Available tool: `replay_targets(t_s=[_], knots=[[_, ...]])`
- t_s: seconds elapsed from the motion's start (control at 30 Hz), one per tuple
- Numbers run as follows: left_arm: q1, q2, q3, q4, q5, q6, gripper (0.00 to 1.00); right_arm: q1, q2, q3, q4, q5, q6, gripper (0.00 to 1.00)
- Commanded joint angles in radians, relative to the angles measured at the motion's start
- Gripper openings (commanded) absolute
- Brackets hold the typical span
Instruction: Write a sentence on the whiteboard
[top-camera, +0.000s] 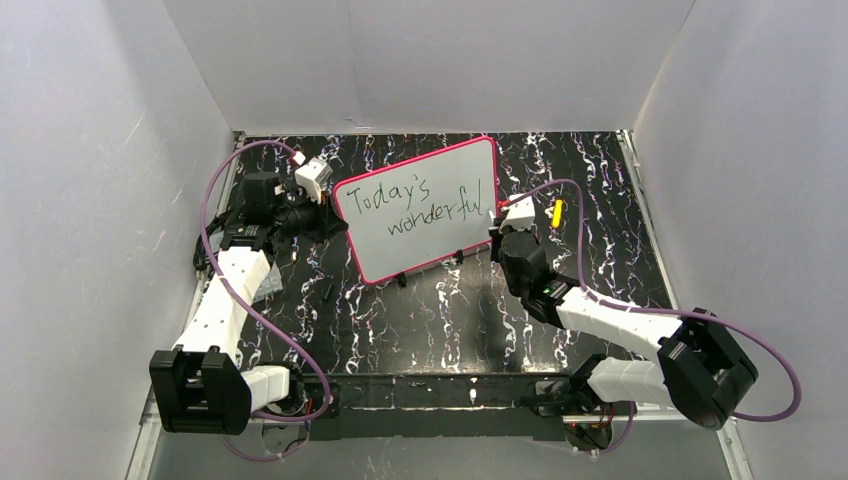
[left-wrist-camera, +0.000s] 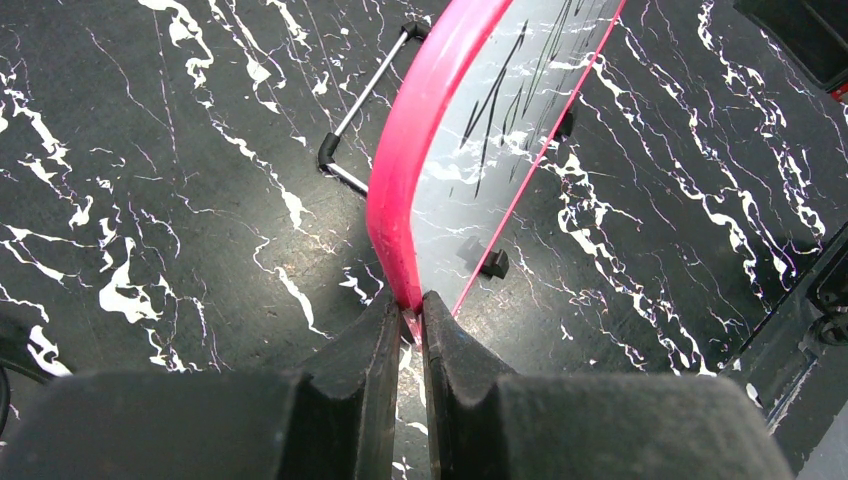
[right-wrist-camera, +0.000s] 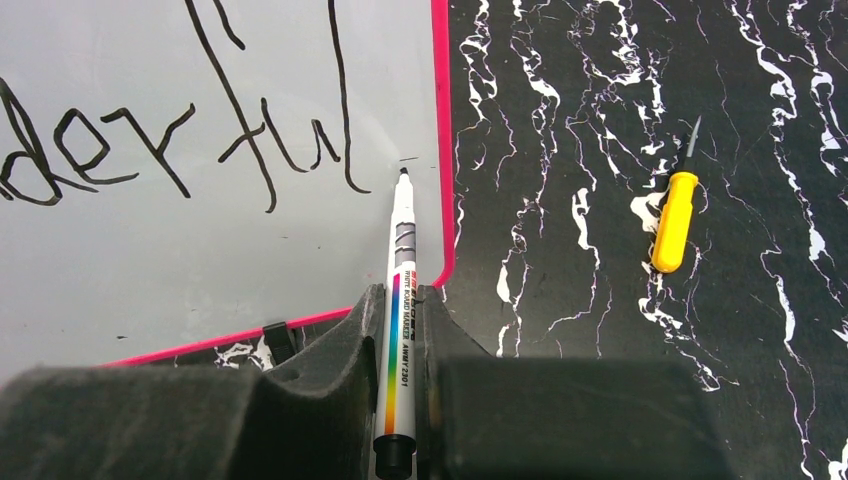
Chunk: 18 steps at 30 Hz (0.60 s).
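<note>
The whiteboard (top-camera: 420, 215) with its pink-red frame stands tilted at the middle of the table. The sentence (top-camera: 415, 205) in black reads "Today's wonderful" in two lines. My left gripper (top-camera: 322, 212) is shut on the board's left edge; in the left wrist view its jaws pinch the pink frame (left-wrist-camera: 400, 200) partway along that edge. My right gripper (top-camera: 505, 222) is shut on a white marker (right-wrist-camera: 400, 300) with a rainbow stripe. The marker's tip (right-wrist-camera: 403, 173) is at the board just right of the last letter, near the right frame (right-wrist-camera: 441, 150). The board also shows in the right wrist view (right-wrist-camera: 150, 250).
A small yellow-handled tool (top-camera: 557, 212) lies on the black marbled table right of the board, also in the right wrist view (right-wrist-camera: 674, 220). The board's wire stand (left-wrist-camera: 365, 95) and black feet (left-wrist-camera: 493, 264) show behind it. White walls enclose the table.
</note>
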Motion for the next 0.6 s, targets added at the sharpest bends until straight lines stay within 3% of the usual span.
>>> replay_targets(t_s=[0.0, 0.23, 0.3, 0.43, 0.57], knots=[[-0.007, -0.011, 0.009, -0.037, 0.012, 0.017, 0.0, -0.007, 0.007, 0.045, 0.073, -0.001, -0.015, 0.01], [-0.006, -0.015, 0.009, -0.04, -0.005, -0.006, 0.0, -0.008, -0.061, 0.043, 0.019, -0.01, 0.01, 0.01], [-0.006, -0.025, 0.002, -0.036, -0.014, -0.028, 0.1, -0.008, -0.127, 0.052, -0.051, -0.033, 0.034, 0.01], [-0.007, -0.077, -0.028, -0.035, -0.058, -0.08, 0.43, -0.008, -0.281, 0.098, -0.246, -0.1, 0.044, 0.01], [-0.006, -0.167, -0.071, -0.057, -0.137, -0.144, 0.61, -0.007, -0.39, 0.199, -0.471, -0.181, 0.056, 0.01]])
